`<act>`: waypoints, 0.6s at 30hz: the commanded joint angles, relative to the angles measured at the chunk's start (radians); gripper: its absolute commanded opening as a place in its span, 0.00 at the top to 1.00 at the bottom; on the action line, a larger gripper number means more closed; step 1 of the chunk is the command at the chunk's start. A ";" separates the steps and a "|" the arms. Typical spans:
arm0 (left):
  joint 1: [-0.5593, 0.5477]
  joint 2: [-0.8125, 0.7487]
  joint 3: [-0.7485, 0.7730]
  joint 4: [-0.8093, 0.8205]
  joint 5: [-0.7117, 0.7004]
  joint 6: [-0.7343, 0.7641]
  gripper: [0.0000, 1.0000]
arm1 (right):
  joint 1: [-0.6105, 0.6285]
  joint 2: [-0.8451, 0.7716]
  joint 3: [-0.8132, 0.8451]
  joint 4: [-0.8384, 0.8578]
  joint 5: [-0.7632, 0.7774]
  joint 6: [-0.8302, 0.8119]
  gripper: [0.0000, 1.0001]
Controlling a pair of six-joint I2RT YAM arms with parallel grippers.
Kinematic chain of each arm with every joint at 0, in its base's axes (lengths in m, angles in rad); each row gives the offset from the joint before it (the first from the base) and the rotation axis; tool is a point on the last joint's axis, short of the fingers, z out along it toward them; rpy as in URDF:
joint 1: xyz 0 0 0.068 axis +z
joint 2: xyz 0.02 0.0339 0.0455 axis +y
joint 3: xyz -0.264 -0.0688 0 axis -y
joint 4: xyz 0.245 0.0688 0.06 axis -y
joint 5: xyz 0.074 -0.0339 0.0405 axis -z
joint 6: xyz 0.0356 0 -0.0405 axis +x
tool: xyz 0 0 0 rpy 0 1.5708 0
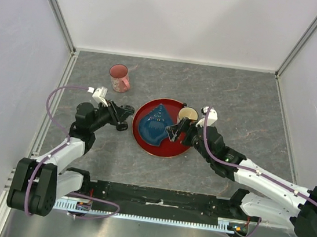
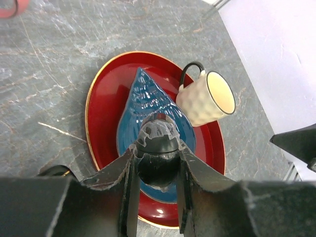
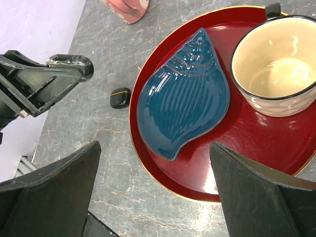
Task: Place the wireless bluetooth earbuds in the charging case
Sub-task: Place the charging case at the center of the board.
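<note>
My left gripper (image 1: 125, 113) is shut on a black oval charging case (image 2: 158, 154), held just left of the red plate (image 1: 144, 141). In the left wrist view the case sits between the jaws, above the blue shell dish (image 2: 143, 101). A second black oval case (image 3: 120, 97) lies on the table by the plate's left rim (image 1: 121, 127). My right gripper (image 3: 154, 150) is open and empty, over the plate's right side. No earbuds show in any view; the cream cup (image 3: 274, 69) looks empty.
The red plate (image 3: 247, 143) carries the blue shell dish (image 3: 185, 98) and the cream cup (image 1: 188, 115). A pink cup (image 1: 119, 78) stands behind the left gripper. White walls close in the table on three sides.
</note>
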 commanded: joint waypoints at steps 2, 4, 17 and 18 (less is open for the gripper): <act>0.053 0.035 0.077 0.081 0.064 -0.021 0.98 | -0.015 -0.011 0.000 0.006 -0.030 0.004 0.02; 0.065 0.075 0.110 0.060 0.093 -0.014 0.98 | -0.013 -0.011 0.002 0.003 -0.039 0.004 0.02; 0.170 0.274 0.153 0.083 0.157 -0.037 0.98 | -0.015 -0.021 0.004 -0.019 -0.070 0.041 0.02; 0.173 0.290 0.161 0.084 0.159 -0.040 0.98 | -0.015 -0.023 0.003 -0.015 -0.077 0.044 0.02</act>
